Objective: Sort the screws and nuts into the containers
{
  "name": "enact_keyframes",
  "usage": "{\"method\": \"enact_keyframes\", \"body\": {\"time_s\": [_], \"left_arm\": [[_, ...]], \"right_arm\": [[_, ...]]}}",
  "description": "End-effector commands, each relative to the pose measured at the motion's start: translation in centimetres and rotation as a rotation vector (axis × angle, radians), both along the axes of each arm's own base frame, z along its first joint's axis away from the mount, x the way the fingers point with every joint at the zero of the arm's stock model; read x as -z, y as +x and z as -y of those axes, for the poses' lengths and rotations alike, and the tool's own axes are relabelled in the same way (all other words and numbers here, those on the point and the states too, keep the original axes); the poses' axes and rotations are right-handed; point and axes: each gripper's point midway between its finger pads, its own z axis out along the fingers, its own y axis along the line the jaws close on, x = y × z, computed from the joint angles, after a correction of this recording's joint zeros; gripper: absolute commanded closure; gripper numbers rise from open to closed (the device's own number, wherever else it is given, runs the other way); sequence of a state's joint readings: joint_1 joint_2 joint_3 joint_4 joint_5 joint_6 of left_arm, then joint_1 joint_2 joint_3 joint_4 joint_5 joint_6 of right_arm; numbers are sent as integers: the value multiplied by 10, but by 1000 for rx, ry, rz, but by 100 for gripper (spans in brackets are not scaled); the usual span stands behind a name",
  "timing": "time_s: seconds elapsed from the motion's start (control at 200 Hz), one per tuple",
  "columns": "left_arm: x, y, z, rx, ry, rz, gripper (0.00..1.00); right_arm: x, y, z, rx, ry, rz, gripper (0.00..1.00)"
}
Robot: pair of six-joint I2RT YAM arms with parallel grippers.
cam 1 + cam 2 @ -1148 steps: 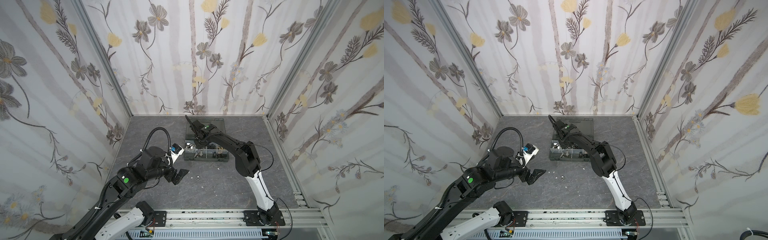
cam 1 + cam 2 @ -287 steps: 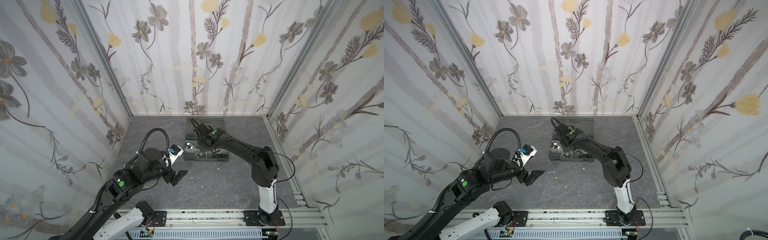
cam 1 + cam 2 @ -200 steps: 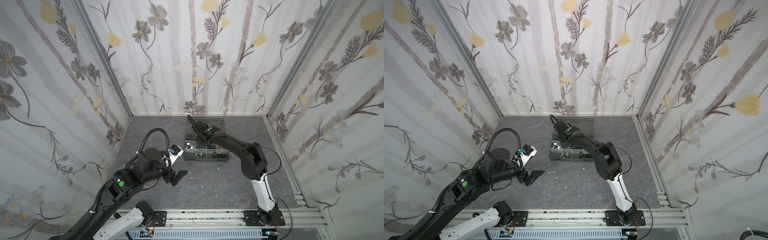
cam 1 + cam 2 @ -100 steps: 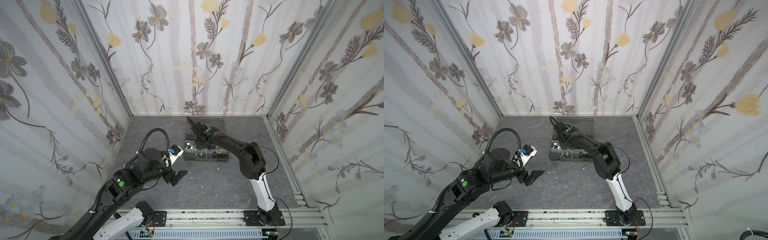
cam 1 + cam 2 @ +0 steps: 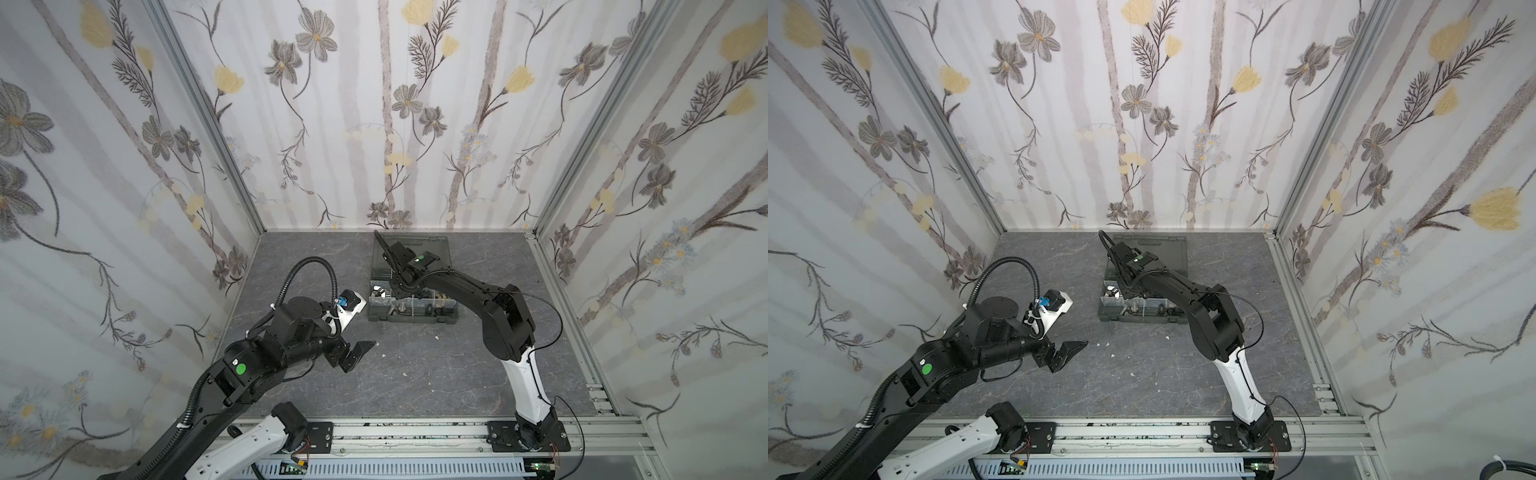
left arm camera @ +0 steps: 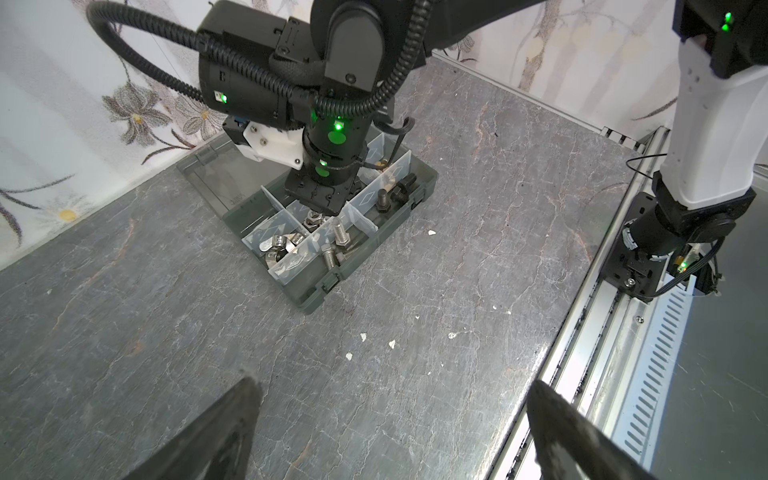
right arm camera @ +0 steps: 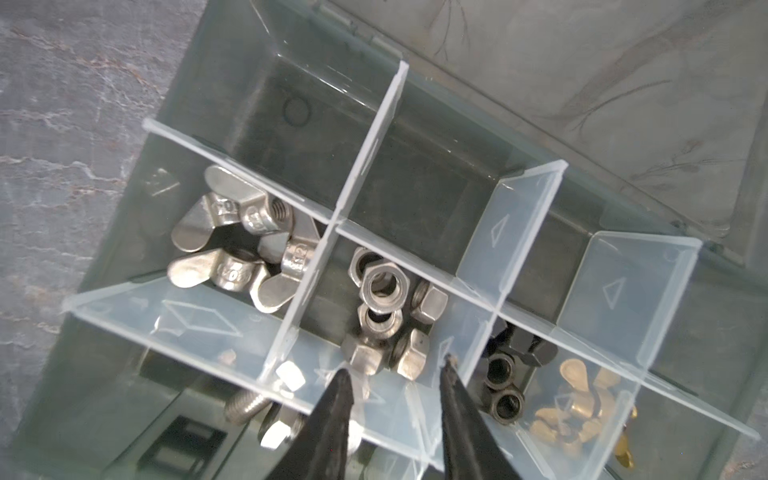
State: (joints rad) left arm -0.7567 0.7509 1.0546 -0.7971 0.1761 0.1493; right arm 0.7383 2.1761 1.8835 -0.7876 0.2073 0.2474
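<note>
Right gripper (image 7: 397, 365) is part open, nothing between the fingers, tips pointing down into the case (image 7: 137, 232). The hex nuts (image 7: 384, 286) lie just past my tips, heaped in the compartment right under them. The tips hang over the divider (image 7: 199, 320) that bounds that compartment and are clear of the nuts; how high above it, I can't tell.

In both top views my right arm reaches out from the front rail, elbow bent, wrist turned straight down over the left end of the case (image 5: 415, 318) (image 5: 1142, 322), so the gripper itself is hidden there. My left gripper (image 5: 359, 351) (image 5: 1069, 349) hovers over bare table (image 5: 415, 374) to the left of the case, well apart from it, jaws wide and empty.

- **Hex nuts:** I count six silver ones, stacked on each other.
- **Wing nuts (image 7: 232, 232):** three or four next door, too tangled to be sure.
- **Black nuts (image 7: 503, 374):** three on the other side.
- **Brass nuts (image 7: 573, 399):** a heap beside those that I can't count.
- **Bolts:** my left wrist view shows two silver bolts (image 6: 340, 232) and two black bolts (image 6: 383, 198), all in the case.
</note>
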Motion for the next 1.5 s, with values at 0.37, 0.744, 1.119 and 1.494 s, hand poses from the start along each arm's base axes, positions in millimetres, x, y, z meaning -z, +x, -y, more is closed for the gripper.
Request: {"method": "enact_keyframes", "body": {"time_s": [0.37, 0.744, 1.119, 1.494], "left_arm": [[-39, 19, 1, -73, -101, 116, 0], [-82, 87, -15, -251, -253, 234, 0], [-85, 177, -86, -542, -360, 357, 0], [66, 185, -205, -976, -327, 346, 0]], "right_arm": [[-65, -28, 53, 4, -15, 69, 53], [-132, -21, 124, 82, 43, 263, 0], [-198, 1, 226, 272, 203, 610, 0], [-187, -4, 260, 389, 316, 761, 0]]}}
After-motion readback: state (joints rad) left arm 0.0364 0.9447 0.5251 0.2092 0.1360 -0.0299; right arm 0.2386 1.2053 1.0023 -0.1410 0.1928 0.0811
